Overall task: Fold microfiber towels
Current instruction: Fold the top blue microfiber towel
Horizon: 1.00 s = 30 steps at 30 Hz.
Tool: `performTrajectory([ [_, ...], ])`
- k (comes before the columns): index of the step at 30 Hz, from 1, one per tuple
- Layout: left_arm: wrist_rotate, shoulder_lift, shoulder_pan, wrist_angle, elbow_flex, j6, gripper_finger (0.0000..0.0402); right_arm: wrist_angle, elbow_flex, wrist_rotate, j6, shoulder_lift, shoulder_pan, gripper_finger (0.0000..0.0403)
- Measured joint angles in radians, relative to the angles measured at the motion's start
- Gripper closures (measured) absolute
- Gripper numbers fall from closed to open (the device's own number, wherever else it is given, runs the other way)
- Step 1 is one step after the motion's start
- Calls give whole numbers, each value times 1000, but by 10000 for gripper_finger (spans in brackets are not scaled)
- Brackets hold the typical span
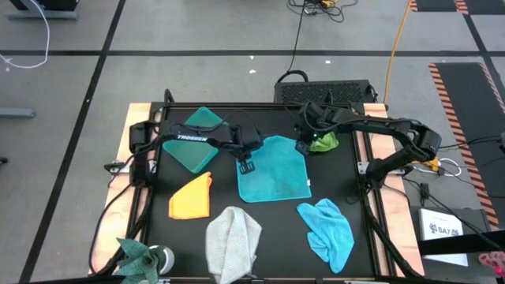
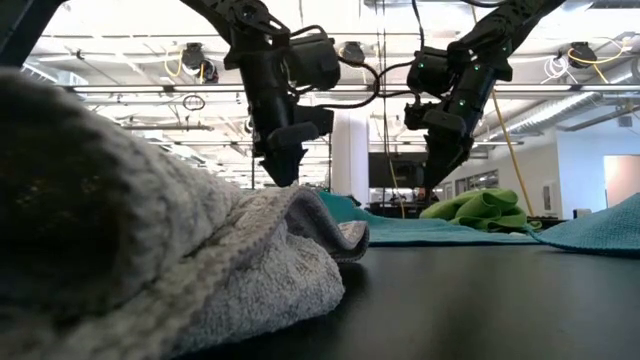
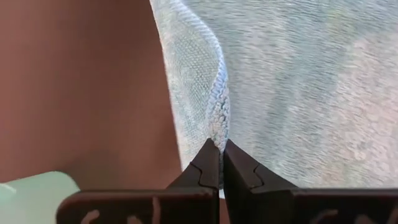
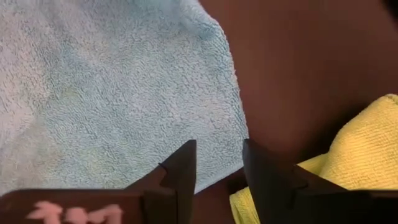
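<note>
Far left on the table [image 1: 146,237], a teal bin [image 1: 197,138] at the back, tilted like a diamond, partly under the left arm. In front of it, orange towel [image 1: 192,197] lying loosely folded, well clear of both grippers. Near the front edge, grey towel [image 1: 233,243] in a rumpled heap, filling the near left of the low view [image 2: 150,260]. Centre stage, teal towel [image 1: 273,171] spread flat on the dark mat. Left gripper [image 1: 246,164] down at that towel's left edge, fingers clenched tight, tips meeting right at the hem in the wrist view [image 3: 219,163]; towel edge [image 3: 214,106] curled up just ahead of the tips, though cannot tell for sure whether cloth is actually pinched between them. Right gripper [image 1: 304,146] over the back right corner of the teal towel, fingers parted and released, nothing between them in its wrist view [image 4: 217,165]; towel corner [image 4: 112,93] lying under the gap. Just beside it, green towel [image 1: 324,142] bunched at the back right, showing lime in the low view [image 2: 480,212]. Further right and forward, blue towel [image 1: 329,229] crumpled near the front right, untouched.
</note>
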Motion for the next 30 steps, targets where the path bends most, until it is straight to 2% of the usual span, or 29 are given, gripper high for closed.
performTrajectory([
  [3,0,0,-27,-4,0,-1,399,0,0,-6,-23,0,0,276],
  [11,0,0,-79,-42,1,-5,398,2,0,-165,-95,0,-1,276],
  [14,0,-1,-83,-48,1,-9,398,-19,19,-182,-161,1,-2,275],
  [21,0,-1,-83,-50,1,-22,398,-130,229,-145,-217,26,-33,275],
  [26,1,-1,-86,-51,1,-39,396,-173,361,-127,-275,138,-58,275],
  [30,1,-1,-101,-52,1,-53,398,-200,397,-132,-303,246,-67,275],
])
